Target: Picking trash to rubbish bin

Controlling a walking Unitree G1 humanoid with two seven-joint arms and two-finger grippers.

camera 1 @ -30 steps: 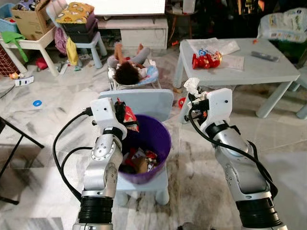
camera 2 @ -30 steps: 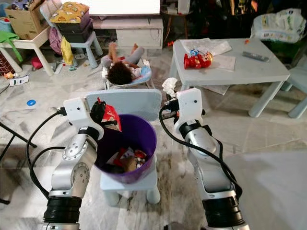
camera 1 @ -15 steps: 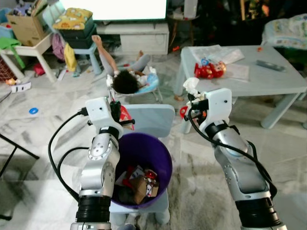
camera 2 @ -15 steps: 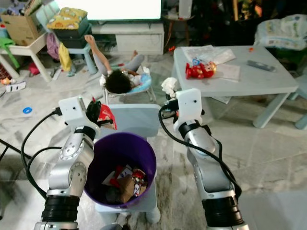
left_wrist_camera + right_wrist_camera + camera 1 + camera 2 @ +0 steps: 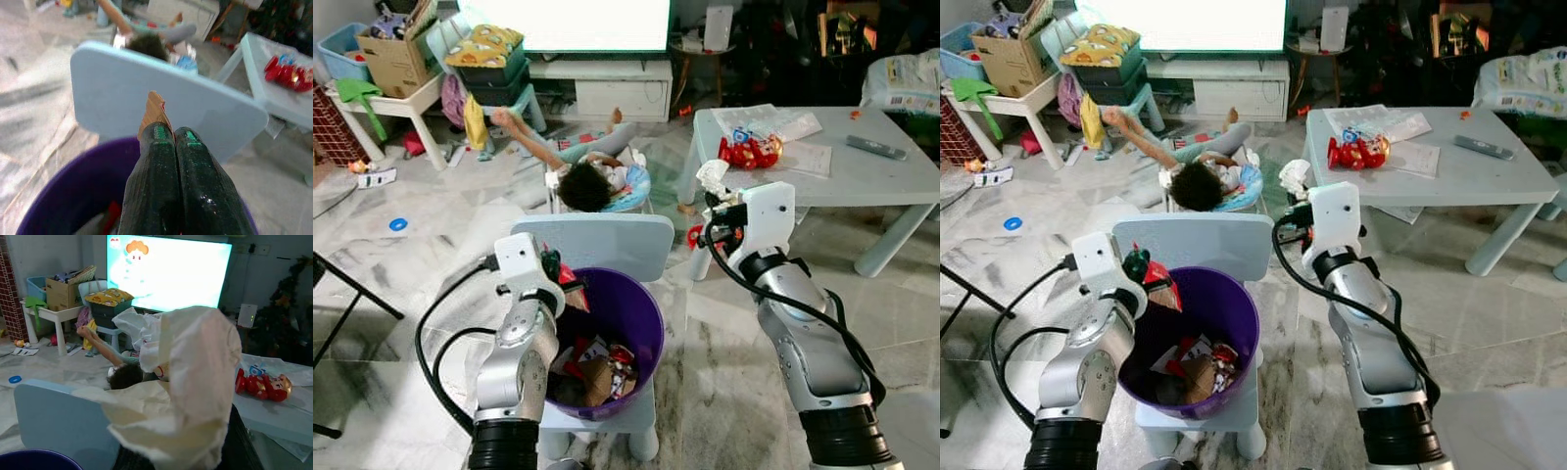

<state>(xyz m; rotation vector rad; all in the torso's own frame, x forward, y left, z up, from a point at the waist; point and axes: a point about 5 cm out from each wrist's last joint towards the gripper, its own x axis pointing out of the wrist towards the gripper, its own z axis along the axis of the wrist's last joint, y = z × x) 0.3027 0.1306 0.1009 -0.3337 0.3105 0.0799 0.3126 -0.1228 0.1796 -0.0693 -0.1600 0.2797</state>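
From the head views, a purple bin point(image 5: 636, 323) stands on a small pale-blue chair point(image 5: 597, 242) just in front of the robot, with wrappers and scraps point(image 5: 597, 367) piled in its bottom. The left gripper point(image 5: 560, 286) sits at the bin's left rim, its fingers pinched together on a red wrapper point(image 5: 570, 290) that hangs just inside the rim. The right gripper point(image 5: 1298, 217) is held up to the right of the chair back, beside the bin rather than over it, clamped on a crumpled white tissue point(image 5: 1293, 176). Beyond the chair a person point(image 5: 582, 176) reclines in a baby seat on the marble floor point(image 5: 401, 255), one arm raised; to the right stands a pale table point(image 5: 891, 186) with a red toy point(image 5: 749, 152), papers and a remote on it. Far off are a lit screen point(image 5: 597, 20) and a cardboard box point(image 5: 396, 54). In the left wrist view the two black fingers point(image 5: 156, 166) are pressed shut — a thin orange-red edge of the wrapper point(image 5: 154, 112) sticks out between their tips, above the bin's purple rim point(image 5: 83, 171) and in front of the chair back point(image 5: 146, 107). In the right wrist view the tissue point(image 5: 190, 382) bulges over the gripper's fingers, hiding them — the screen point(image 5: 166, 271), the person point(image 5: 120, 372) and the red toy point(image 5: 259, 384) lie behind it.
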